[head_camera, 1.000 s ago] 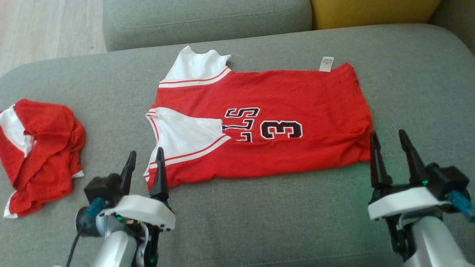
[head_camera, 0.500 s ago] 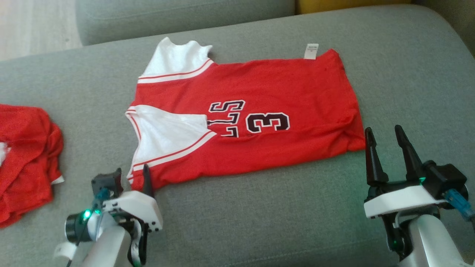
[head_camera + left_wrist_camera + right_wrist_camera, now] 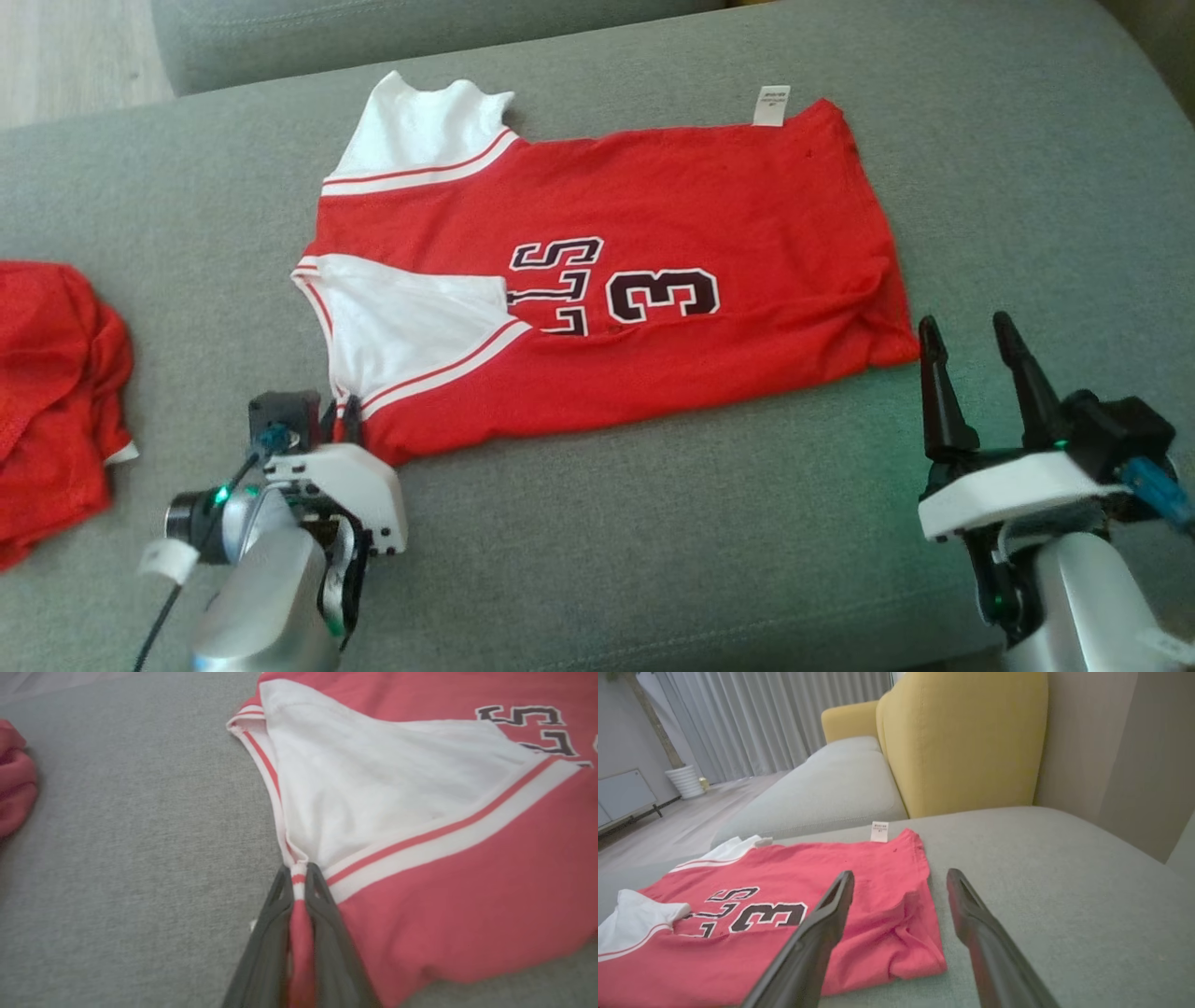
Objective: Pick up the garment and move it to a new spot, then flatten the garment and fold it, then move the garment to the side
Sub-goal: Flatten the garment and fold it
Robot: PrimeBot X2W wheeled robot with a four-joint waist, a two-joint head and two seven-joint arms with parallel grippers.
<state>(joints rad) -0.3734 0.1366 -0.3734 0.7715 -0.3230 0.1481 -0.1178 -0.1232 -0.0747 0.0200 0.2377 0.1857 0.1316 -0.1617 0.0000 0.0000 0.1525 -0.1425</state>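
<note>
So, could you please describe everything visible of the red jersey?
The red jersey looks like soft knit, with white sleeves trimmed in red stripes, dark lettering, a 3 and a white label at its far edge. It lies apparently folded lengthwise, slightly wrinkled, flat on the grey sofa cushion. The left pincer is shut on its near striped sleeve edge.

red garments: 2 | end effectors: 2 | grey cushions: 2 | care labels: 1 | plant pots: 1

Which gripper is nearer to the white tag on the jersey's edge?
Right. The right gripper is open beside the hem end of the jersey, the same end as the tag. The left gripper is shut on the jersey at its opposite, sleeve end.
</note>
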